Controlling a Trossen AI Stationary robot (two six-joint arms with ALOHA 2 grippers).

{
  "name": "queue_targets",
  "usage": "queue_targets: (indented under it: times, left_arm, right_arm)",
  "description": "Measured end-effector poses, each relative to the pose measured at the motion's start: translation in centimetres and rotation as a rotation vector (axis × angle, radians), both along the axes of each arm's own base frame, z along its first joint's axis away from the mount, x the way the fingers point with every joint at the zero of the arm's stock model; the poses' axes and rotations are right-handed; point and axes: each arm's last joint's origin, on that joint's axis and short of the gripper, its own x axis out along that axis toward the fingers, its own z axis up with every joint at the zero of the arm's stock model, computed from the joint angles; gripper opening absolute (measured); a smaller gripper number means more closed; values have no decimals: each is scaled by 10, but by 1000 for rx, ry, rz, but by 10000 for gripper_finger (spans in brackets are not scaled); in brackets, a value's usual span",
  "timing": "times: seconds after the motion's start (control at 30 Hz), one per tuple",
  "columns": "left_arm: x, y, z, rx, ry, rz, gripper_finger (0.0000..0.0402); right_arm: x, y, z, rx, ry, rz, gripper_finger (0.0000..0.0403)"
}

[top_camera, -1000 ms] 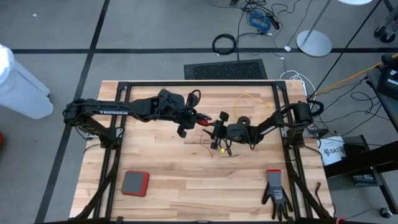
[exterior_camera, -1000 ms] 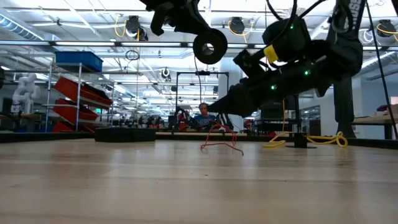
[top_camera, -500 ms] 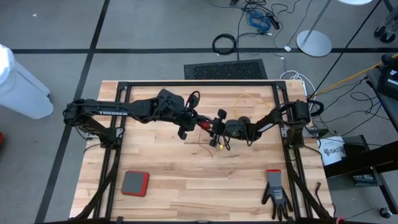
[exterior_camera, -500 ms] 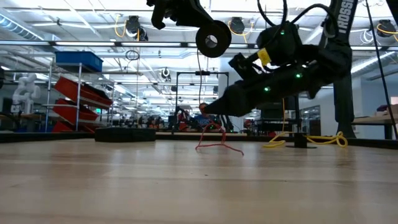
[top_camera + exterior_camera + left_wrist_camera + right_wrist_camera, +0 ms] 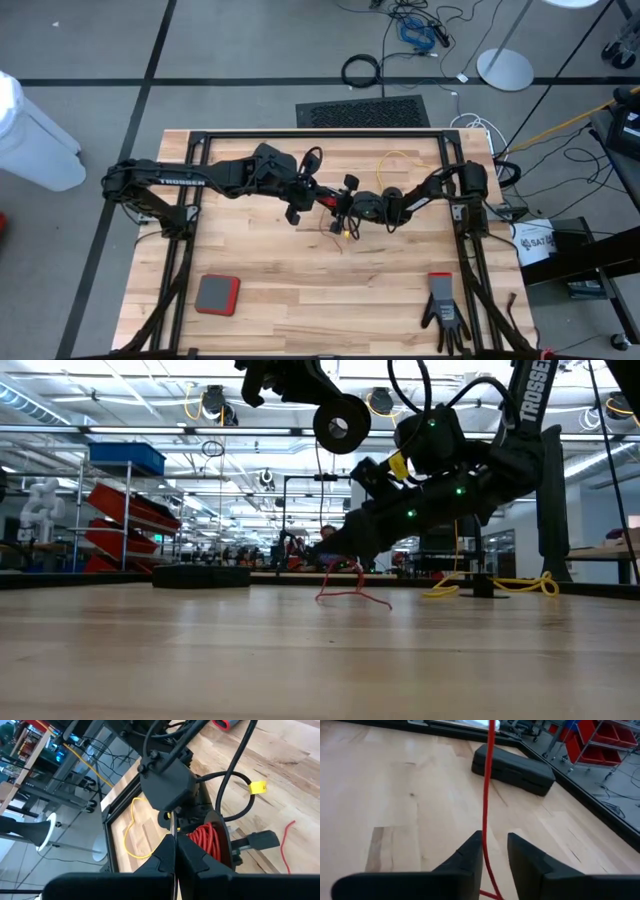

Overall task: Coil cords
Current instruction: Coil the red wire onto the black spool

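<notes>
**Desk:** Two arms meet over the tabletop (image 5: 260, 270). What changed?

**Photographer:** The right gripper (image 5: 343, 207) has slid in just beside the reel (image 5: 338, 425), its jaws narrowing round the red cord (image 5: 487, 780). It looks ready to guide more winding. The left gripper (image 5: 312, 190) stays clamped on the reel.

**Desk:** Differences between views?

**Photographer:** Only the right wrist view shows a gap left between the jaws. Both the low and high views show slack lying below the reel.

Red cord (image 5: 486, 795) slack; yellow cord (image 5: 398, 160) loose.
</notes>
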Motion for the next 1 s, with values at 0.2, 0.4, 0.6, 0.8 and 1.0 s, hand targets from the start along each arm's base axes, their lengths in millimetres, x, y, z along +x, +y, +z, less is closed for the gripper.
queue_targets:
  times: [0.2,0.4,0.6,0.8,1.0]
  left_arm:
    - [0,0,-1,-1,9,0,1]
    - [-1,0,-2,-9,26,4,1]
    - [-1,0,-2,-10,26,4,1]
    - [-2,0,-4,-14,48,6,1]
    - [-5,1,-9,-17,106,10,1]
  right_arm:
    - [0,3,0,-3,16,14,66]
    - [0,7,-2,4,31,22,65]
    - [0,6,-2,10,30,17,40]
    - [-1,6,-2,10,34,17,4]
    - [-2,6,-6,35,67,9,1]
